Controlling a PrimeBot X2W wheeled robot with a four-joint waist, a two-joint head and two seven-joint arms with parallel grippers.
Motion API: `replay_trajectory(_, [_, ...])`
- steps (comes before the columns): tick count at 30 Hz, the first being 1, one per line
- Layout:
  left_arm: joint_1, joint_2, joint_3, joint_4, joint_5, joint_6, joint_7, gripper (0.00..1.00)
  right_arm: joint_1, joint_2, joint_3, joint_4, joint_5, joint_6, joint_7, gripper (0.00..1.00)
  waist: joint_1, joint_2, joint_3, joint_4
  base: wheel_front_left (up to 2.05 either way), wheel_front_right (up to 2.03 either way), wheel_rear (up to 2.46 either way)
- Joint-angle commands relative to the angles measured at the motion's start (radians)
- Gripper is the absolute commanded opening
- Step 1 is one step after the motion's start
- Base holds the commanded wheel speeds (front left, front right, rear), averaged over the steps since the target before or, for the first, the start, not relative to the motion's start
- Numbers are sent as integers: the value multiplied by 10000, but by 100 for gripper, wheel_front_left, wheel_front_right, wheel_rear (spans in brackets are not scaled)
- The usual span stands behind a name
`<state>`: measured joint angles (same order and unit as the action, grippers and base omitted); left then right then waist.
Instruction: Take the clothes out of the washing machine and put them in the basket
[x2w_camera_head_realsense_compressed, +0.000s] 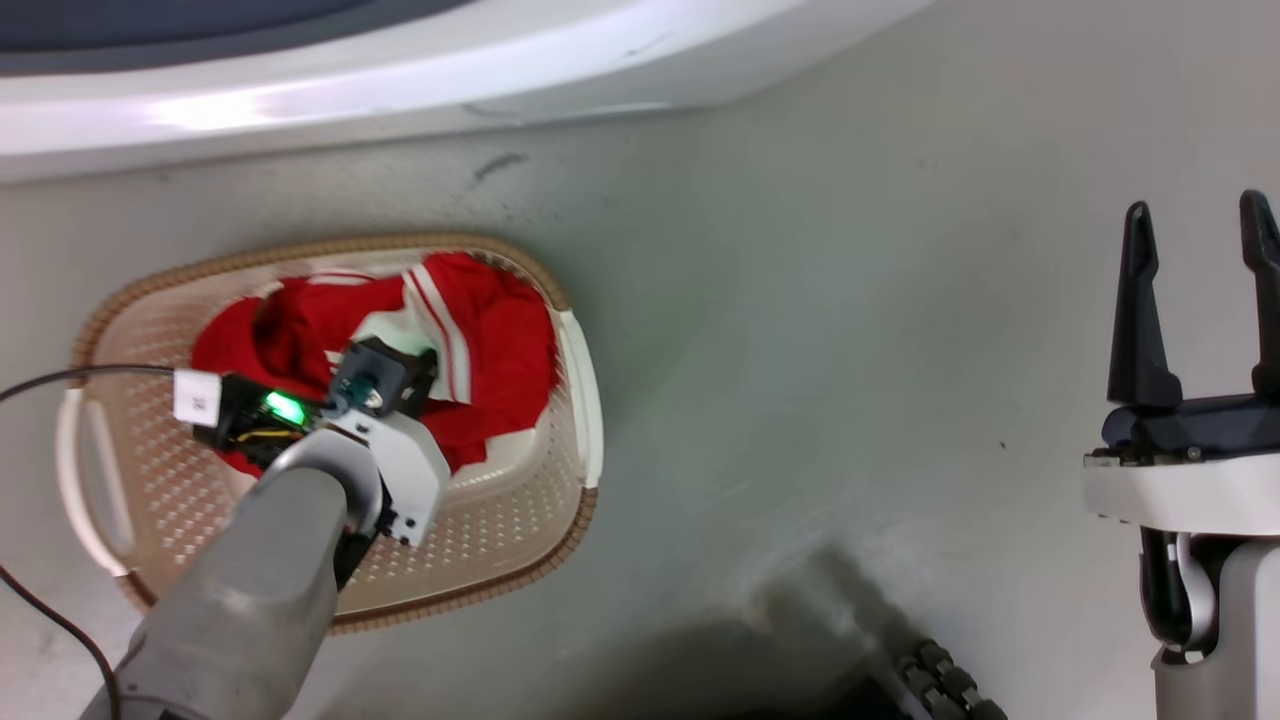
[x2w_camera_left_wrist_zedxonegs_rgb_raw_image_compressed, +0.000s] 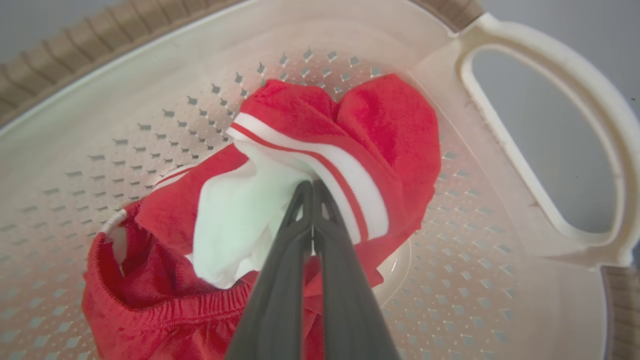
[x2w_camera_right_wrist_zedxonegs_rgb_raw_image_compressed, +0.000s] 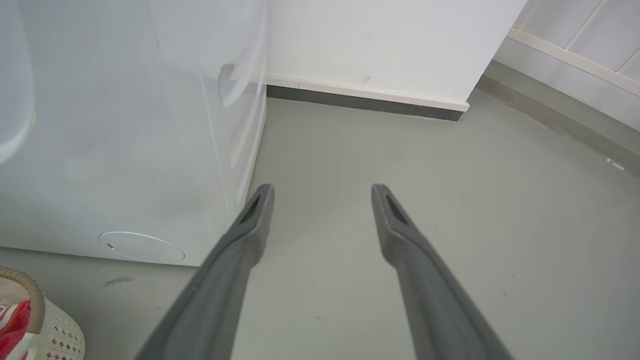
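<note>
Both fingers of the left gripper pinch the clothes at their white trim in the basket; soft, light fabric, likely graspable at any fold; right gripper spread wide, empty

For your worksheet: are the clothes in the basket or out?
In. The clothes lie bunched inside the basket, below its rim.

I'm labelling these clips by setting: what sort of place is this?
Probably an indoor laundry area: a white washing machine on a bare grey floor, and a basket holding red clothes.
</note>
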<state>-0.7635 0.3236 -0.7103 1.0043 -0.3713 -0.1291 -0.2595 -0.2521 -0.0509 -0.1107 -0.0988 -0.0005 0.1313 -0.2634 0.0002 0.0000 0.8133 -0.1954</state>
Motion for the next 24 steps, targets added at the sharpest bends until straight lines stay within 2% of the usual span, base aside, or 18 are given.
replay_trajectory(1, [-187,-64,46,240,-94,-13,-44,0,-212,11,-7,-85,31,-11,-20,100,-2,0,348,-212,0,0,0])
replay_trajectory(10, [-1122,-494,96,1904,-144,63,-71,0,-287,11,95,-97,54,-11,-20,100,-2,0,670,-191,0,0,0])
replay_trajectory(11, [-1181,-490,161,1931,-171,137,-65,37,-299,10,99,-72,31,-11,-20,100,-2,0,644,-172,0,0,0])
replay_trajectory(12, [-1195,-490,205,1899,-182,202,-66,90,-314,11,99,-55,14,-11,-20,100,-2,0,595,-148,0,0,0])
replay_trajectory(13, [-1149,-490,249,1853,-193,255,-66,100,-339,10,84,-33,6,-11,-20,100,-2,0,529,-121,0,0,0])
replay_trajectory(16, [-885,-363,250,1369,22,405,-67,100,-352,10,55,39,-24,-11,-20,100,-2,0,231,-49,0,0,0])
replay_trajectory(17, [88,-210,890,-752,346,1011,-58,100,-175,10,-172,240,-280,-11,-20,100,-2,0,-866,291,0,0,0])
replay_trajectory(20, [692,-205,1291,-1677,423,848,-59,100,5,8,-308,390,-446,-11,-21,100,-2,0,-1648,537,0,0,0])
replay_trajectory(21, [1251,-165,1634,-2624,683,792,-59,100,141,8,-401,503,-636,-11,-20,100,-2,0,-2384,816,0,0,0])
replay_trajectory(24, [1878,-150,2181,-3548,895,862,-59,100,309,7,-424,590,-844,-11,-21,100,-2,0,-3148,1067,0,0,0])
